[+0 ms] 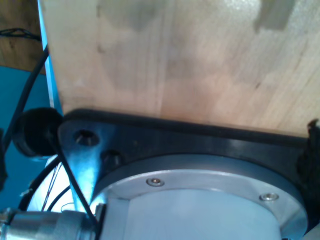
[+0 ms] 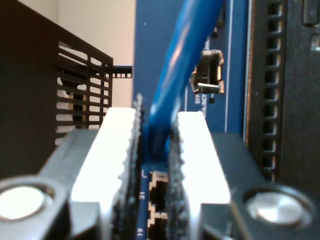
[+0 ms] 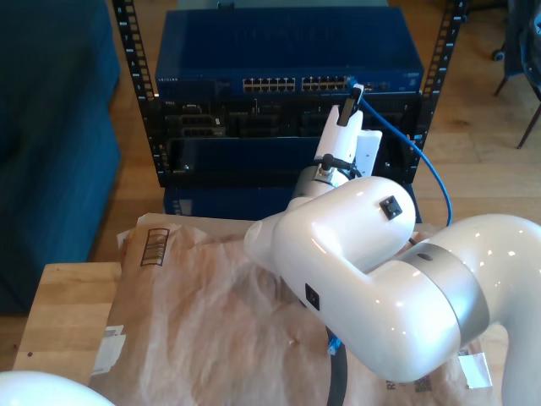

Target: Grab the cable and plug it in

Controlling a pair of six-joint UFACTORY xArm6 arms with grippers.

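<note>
a lab or office corner: a blue network switch (image 3: 287,51) in an equipment rack (image 3: 135,93), wood floor (image 3: 473,101).

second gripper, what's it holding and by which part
My second gripper is shut on the blue cable, pinched near its plug end, right at the switch ports.

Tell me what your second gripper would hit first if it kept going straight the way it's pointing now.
Most likely the blue switch: my second gripper, shut on the cable, points at the port row on its front. The plug would probably touch first, though its tip is hidden between the jaws.
</note>
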